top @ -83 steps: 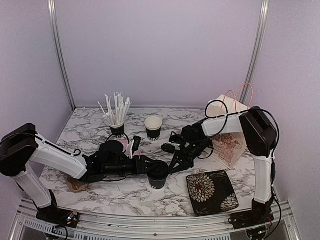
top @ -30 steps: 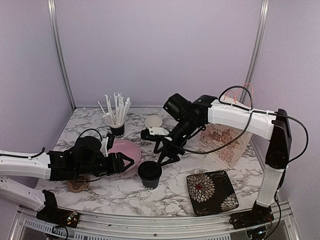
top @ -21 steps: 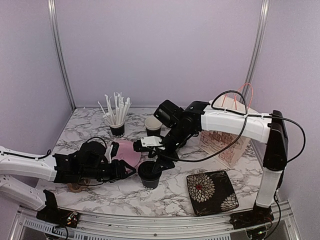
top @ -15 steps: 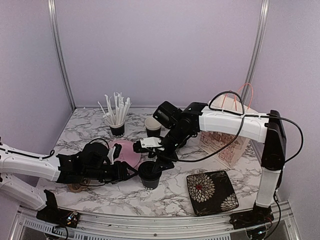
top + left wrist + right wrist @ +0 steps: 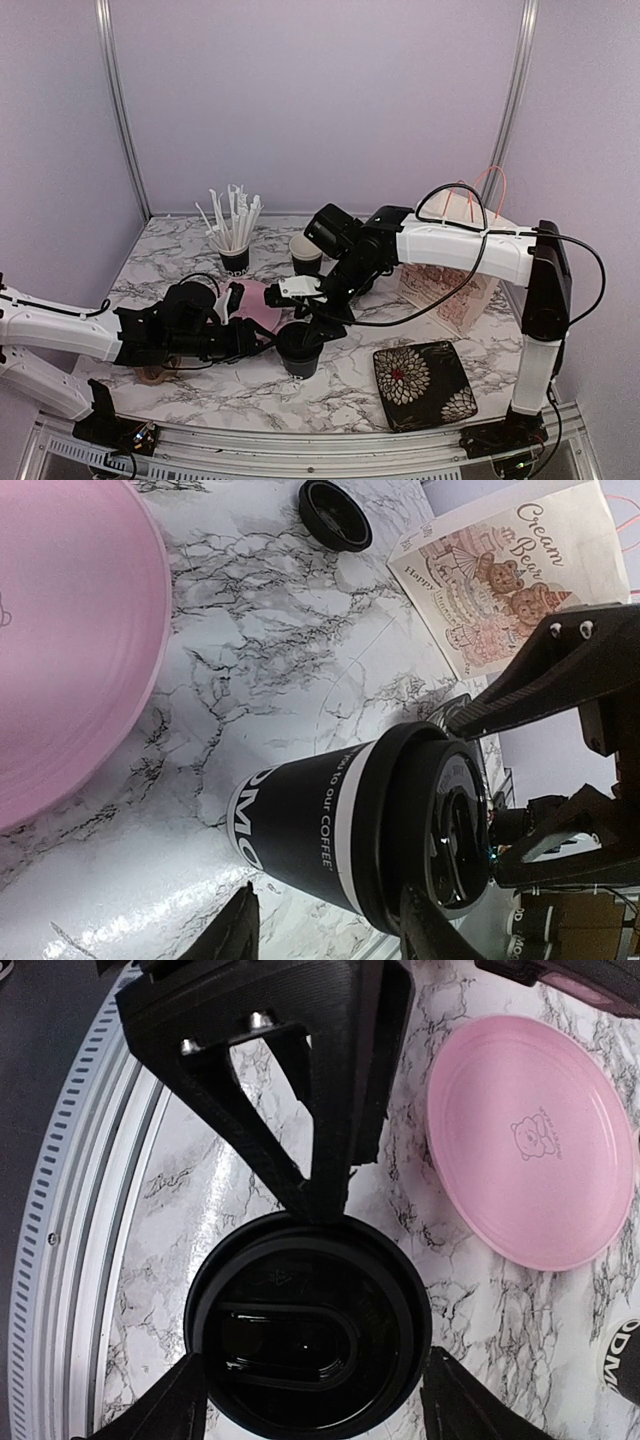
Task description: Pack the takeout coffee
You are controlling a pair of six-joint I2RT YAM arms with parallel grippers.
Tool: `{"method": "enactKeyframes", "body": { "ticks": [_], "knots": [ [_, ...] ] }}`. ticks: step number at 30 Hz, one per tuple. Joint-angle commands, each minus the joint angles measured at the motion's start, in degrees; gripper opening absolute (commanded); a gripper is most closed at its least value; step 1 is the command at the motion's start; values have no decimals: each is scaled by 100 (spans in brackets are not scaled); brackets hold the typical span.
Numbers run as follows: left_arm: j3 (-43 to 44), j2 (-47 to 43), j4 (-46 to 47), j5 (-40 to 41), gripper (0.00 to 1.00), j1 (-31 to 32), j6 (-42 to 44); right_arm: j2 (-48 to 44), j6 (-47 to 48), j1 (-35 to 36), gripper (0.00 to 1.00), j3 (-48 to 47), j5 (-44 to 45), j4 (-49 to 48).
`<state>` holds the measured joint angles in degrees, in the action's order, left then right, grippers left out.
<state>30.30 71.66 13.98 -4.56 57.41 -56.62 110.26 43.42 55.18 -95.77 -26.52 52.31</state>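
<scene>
One takeout coffee cup, black with a white band and a black lid on it, stands near the table's front. In the right wrist view its lid lies right under my right gripper, which is open with a finger on each side of the rim. My left gripper reaches in from the left, open. The cup sits just past its tips in the left wrist view, and one tip is by the lid's edge. The other coffee cup stands open and lidless behind. A loose black lid lies on the marble.
A pink plate lies left of the lidded cup. A black cup of white sticks stands at the back left. A printed paper bag stands right. A floral square plate lies front right, and a brown carrier front left.
My right gripper rose a little and opened over the lidded cup. My left gripper slid left and its jaws narrowed a little.
</scene>
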Motion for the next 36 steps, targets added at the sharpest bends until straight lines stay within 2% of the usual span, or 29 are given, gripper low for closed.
{"method": "enactKeyframes", "body": {
  "ticks": [1,8,18,21,25,31,36],
  "knots": [
    [55,290,271,-9,46,-88,24,269,88,72,70,-11,181,89],
    [125,526,351,-111,43,-125,67,288,68,58,70,-208,-27,236],
    [57,417,351,-101,41,-125,2,318,-359,27,77,-587,-279,710],
    [85,457,351,-115,41,-125,6,364,-415,38,83,-492,-245,733],
    [91,482,351,-135,40,-125,-5,323,-496,111,85,-271,-119,561],
    [56,599,351,-235,35,-125,-77,309,-557,135,75,81,76,213],
    [38,898,383,-545,32,-125,-140,284,-419,169,59,838,346,-156]
  ]
}}
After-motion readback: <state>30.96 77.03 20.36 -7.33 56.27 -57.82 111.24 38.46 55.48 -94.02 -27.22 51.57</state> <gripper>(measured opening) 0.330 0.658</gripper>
